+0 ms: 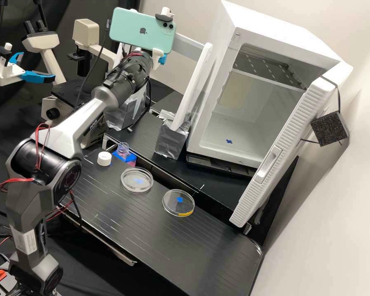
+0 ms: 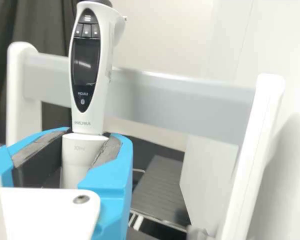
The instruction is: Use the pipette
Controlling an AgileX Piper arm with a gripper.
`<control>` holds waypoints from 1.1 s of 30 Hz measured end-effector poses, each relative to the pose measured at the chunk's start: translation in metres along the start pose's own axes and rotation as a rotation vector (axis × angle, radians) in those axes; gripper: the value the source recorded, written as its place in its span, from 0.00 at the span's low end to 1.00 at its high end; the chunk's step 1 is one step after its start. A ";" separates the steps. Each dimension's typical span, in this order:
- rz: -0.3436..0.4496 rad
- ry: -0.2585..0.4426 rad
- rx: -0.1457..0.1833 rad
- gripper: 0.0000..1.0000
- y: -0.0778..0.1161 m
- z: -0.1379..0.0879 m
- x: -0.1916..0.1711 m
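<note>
In the high view the gripper (image 1: 162,60) is raised over the back of the bench, beside the white rack (image 1: 195,86), partly hidden by the arm and a mint-green phone. The wrist view has the gripper (image 2: 88,137) shut on the white pipette (image 2: 90,112), blue fingers on both sides of its lower body. The pipette stands nearly upright, its dark display and buttons above the fingers, its lower end hidden. Behind it runs the grey crossbar (image 2: 180,102) of the rack; whether they touch I cannot tell.
A dish (image 1: 137,179) and another dish (image 1: 179,202) lie on the bench (image 1: 152,242). Near them are a white cap (image 1: 104,158) and a clear bottle (image 1: 123,150) in a blue holder. An incubator (image 1: 242,119) stands open at right, a microscope (image 1: 61,98) at back left.
</note>
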State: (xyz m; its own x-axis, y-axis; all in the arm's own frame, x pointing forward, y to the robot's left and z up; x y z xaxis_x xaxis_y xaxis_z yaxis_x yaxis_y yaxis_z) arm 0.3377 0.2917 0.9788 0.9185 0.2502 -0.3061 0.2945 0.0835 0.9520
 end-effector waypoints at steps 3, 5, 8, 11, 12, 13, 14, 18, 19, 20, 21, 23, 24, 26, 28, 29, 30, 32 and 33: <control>-0.002 0.002 0.005 0.00 0.001 0.000 0.002; -0.002 0.001 0.011 0.00 0.001 0.000 0.003; -0.003 -0.002 0.015 0.00 0.001 0.001 0.004; -0.006 -0.011 0.013 0.00 0.000 0.002 0.005; -0.006 -0.018 0.013 0.00 0.000 0.003 0.006; -0.008 -0.024 0.012 0.00 -0.001 0.005 0.008; -0.009 -0.027 0.013 0.00 -0.002 0.005 0.009; -0.018 -0.042 0.012 0.00 -0.005 0.009 0.013; -0.019 -0.040 0.012 0.00 -0.005 0.008 0.013; -0.021 -0.038 0.011 0.00 -0.005 0.008 0.013; -0.018 -0.038 0.011 0.00 -0.005 0.008 0.013; -0.015 -0.042 0.014 0.00 -0.006 0.010 0.014; -0.017 -0.044 0.014 0.00 -0.007 0.010 0.014; -0.016 -0.044 0.014 0.00 -0.007 0.010 0.014; -0.016 -0.044 0.014 0.00 -0.007 0.010 0.014; -0.016 -0.044 0.014 0.00 -0.007 0.010 0.014; -0.016 -0.044 0.014 0.00 -0.007 0.010 0.014; -0.016 -0.044 0.014 0.00 -0.007 0.010 0.014; -0.016 -0.044 0.014 0.00 -0.007 0.010 0.014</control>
State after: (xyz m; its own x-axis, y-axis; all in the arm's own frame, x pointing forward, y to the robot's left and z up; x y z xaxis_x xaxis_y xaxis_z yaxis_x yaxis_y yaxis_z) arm 0.3517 0.2848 0.9679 0.9242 0.2064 -0.3213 0.3129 0.0734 0.9470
